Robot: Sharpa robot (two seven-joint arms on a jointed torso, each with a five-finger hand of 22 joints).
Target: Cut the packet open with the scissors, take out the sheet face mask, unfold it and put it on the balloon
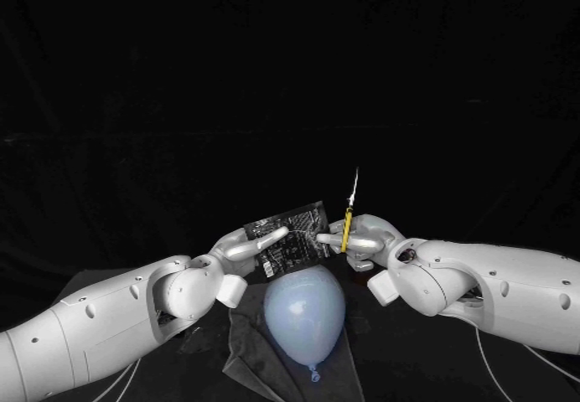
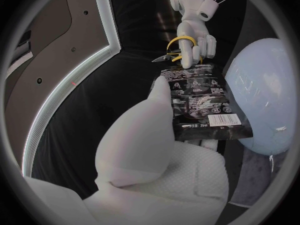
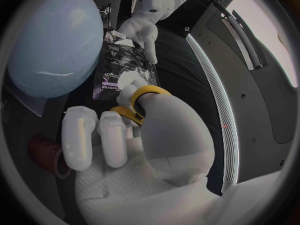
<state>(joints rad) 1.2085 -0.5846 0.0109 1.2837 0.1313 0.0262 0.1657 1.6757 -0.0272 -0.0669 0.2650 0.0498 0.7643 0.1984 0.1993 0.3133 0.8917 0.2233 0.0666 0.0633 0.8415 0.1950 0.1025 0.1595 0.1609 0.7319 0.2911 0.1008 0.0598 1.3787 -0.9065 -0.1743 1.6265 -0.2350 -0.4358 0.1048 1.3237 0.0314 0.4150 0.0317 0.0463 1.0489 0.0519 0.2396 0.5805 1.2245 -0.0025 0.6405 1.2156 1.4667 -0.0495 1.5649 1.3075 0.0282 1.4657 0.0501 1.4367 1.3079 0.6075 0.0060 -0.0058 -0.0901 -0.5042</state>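
The place looks like a robotics lab or test studio. A matte black desk (image 1: 411,368) stands before an all-black, faintly creased backdrop (image 1: 290,92), and two white jointed robot arms (image 1: 97,327) reach over it.

my left hand (image 1: 245,254) is raised, fingers (image 1: 272,234) pinching the packet (image 1: 294,226); my right hand (image 1: 369,239) faces it close by, gripping the scissors (image 1: 348,219) upright. both arms angle inward.
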